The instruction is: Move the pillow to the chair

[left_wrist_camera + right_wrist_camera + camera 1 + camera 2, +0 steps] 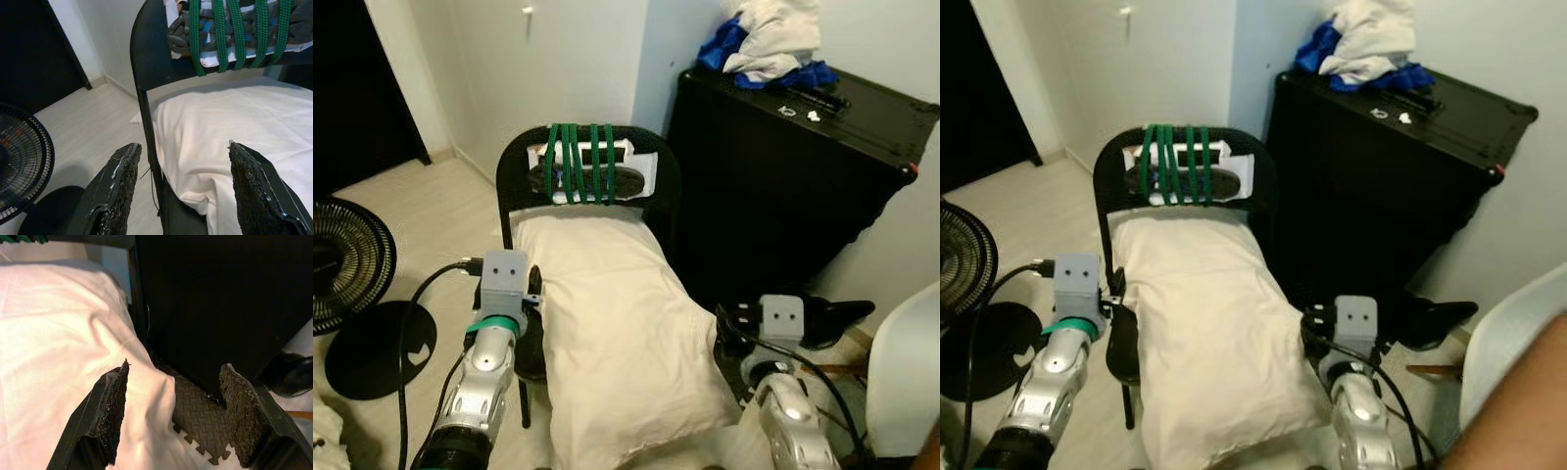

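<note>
Head views: you see the soft, creased cream pillow (617, 333) lying lengthwise on the black chair (514, 166), top end against the backrest wrapped in green cords (578, 162), near end overhanging the seat. Glossy black cabinet (783, 176) stands just right, crumpled clothes (769, 44) on top.

Left wrist: your left gripper (178, 191) is spread wide, rough-padded fingers empty, straddling the chair frame and pillow edge.

Right wrist: right gripper (173, 418) gapes too, holding nothing, one finger against the pillow's side; foam mat (195, 413) below, partly hidden.

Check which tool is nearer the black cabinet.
Right. The right tool hangs open between the pillow and the black cabinet; the left tool, also open, is at the chair's far side.
</note>
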Tool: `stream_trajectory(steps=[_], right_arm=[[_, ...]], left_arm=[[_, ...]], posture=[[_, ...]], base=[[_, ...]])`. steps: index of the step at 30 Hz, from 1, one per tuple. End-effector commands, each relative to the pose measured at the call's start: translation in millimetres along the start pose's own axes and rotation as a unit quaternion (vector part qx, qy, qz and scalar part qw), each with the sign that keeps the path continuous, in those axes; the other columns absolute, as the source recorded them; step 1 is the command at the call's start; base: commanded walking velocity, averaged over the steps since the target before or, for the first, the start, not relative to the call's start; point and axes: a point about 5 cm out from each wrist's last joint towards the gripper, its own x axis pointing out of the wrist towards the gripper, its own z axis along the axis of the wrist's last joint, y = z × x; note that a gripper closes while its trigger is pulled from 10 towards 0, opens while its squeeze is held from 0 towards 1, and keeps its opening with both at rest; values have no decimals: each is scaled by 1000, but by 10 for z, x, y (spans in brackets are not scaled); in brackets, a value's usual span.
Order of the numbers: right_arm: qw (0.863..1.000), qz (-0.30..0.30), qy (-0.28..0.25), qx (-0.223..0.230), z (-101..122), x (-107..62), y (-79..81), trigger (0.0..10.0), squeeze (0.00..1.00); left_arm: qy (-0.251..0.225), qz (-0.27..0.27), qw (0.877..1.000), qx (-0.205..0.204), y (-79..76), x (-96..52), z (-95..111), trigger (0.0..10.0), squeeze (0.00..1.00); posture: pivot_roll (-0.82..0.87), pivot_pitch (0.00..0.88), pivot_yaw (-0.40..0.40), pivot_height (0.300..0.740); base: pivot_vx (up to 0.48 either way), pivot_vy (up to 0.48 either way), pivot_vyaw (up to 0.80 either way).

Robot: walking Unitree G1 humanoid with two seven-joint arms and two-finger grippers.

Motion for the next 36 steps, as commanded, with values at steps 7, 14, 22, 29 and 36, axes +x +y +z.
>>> stream_trajectory(steps=[7, 14, 22, 29, 36], right_arm=[[1000, 7, 5, 2, -5, 10, 46, 10000, 0], [1000, 11, 7, 2, -28, -20, 78, 10000, 0], [1000, 8, 8, 3, -39, -37, 75, 10000, 0], [1000, 7, 10, 3, -47, -41, 66, 10000, 0], [1000, 6, 14, 4, -63, -47, 57, 10000, 0]], left_arm=[[15, 0, 1000, 6, 2, -34, -75, 10000, 0], [17, -2, 1000, 8, 0, -53, -92, 10000, 0], [18, -11, 1000, 8, -35, -55, -89, 10000, 0], [18, -14, 1000, 6, -57, -53, -82, 10000, 0], [18, -14, 1000, 3, -57, -47, -76, 10000, 0]], posture=[[61, 3, 38, 740], [65, 4, 44, 740], [59, 1, 53, 740], [61, 0, 54, 740], [60, 0, 51, 740]], base=[[0, 0, 0], [0, 0, 0], [0, 0, 0], [0, 0, 0], [0, 0, 0]])
